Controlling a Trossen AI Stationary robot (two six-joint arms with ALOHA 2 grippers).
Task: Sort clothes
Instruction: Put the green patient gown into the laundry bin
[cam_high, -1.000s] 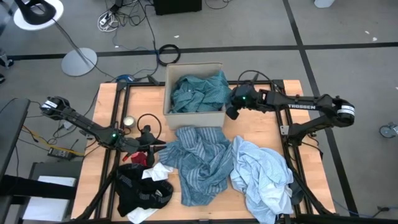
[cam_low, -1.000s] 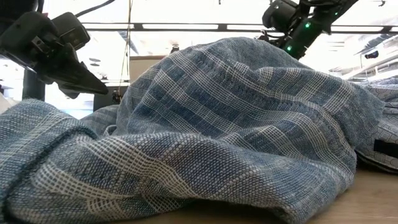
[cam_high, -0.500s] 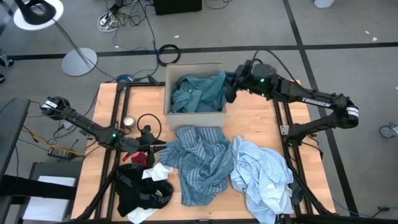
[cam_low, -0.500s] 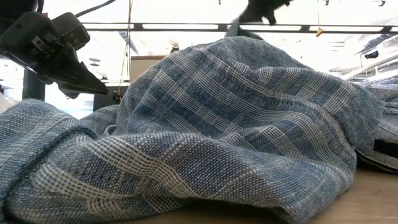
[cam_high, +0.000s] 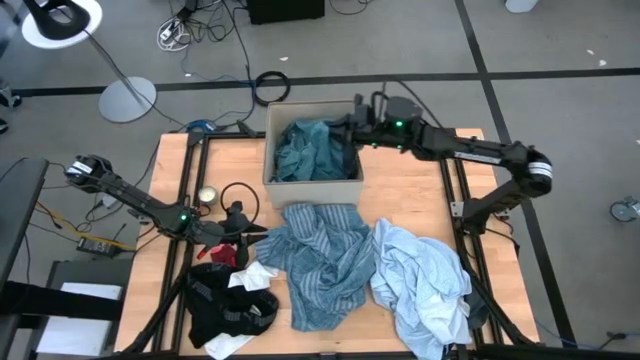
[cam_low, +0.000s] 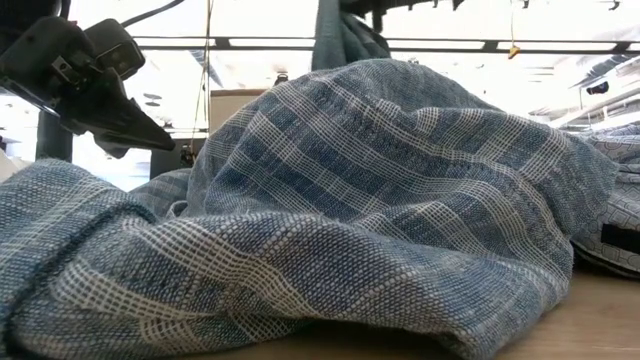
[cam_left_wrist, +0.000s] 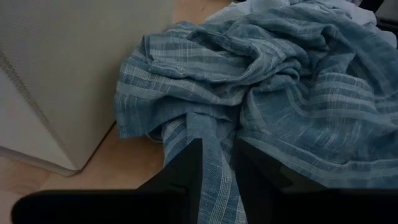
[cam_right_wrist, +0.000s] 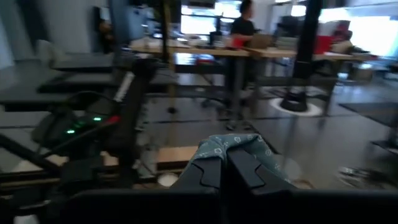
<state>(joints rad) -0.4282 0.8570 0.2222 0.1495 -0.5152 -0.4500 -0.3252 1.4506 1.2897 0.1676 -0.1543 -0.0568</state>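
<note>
A tan cardboard box (cam_high: 313, 185) stands at the table's far middle with the teal top (cam_high: 308, 152) in it. My right gripper (cam_high: 351, 130) hovers over the box's right part, shut on that top (cam_right_wrist: 231, 147). The blue striped shirt (cam_high: 322, 258) lies crumpled in front of the box, and the pale blue shirt (cam_high: 420, 282) lies to its right. The black piece (cam_high: 228, 306), a white sock (cam_high: 255, 274) and a red sock (cam_high: 222, 254) lie at the near left. My left gripper (cam_high: 258, 232) rests open by the striped shirt's left edge (cam_left_wrist: 186, 118). My right gripper pinches a bunched part of the teal top (cam_right_wrist: 217, 149) between its two fingers. The fingers lie level and come from the table's right side. The held part is lifted, and cloth hangs down from it (cam_low: 340, 38). The rest of the top lies in the box.
A small round tin (cam_high: 207, 196) lies on the wooden table (cam_high: 410, 200) left of the box. Bare wood shows right of the box. In the room beyond, a person (cam_right_wrist: 241, 22) stands at a bench.
My right gripper has risen from beside the box's right wall and gone toward the table's left, over the box. It has tipped from pointing down to level. A part of the teal top has come up with it, while the rest has stayed in the box.
</note>
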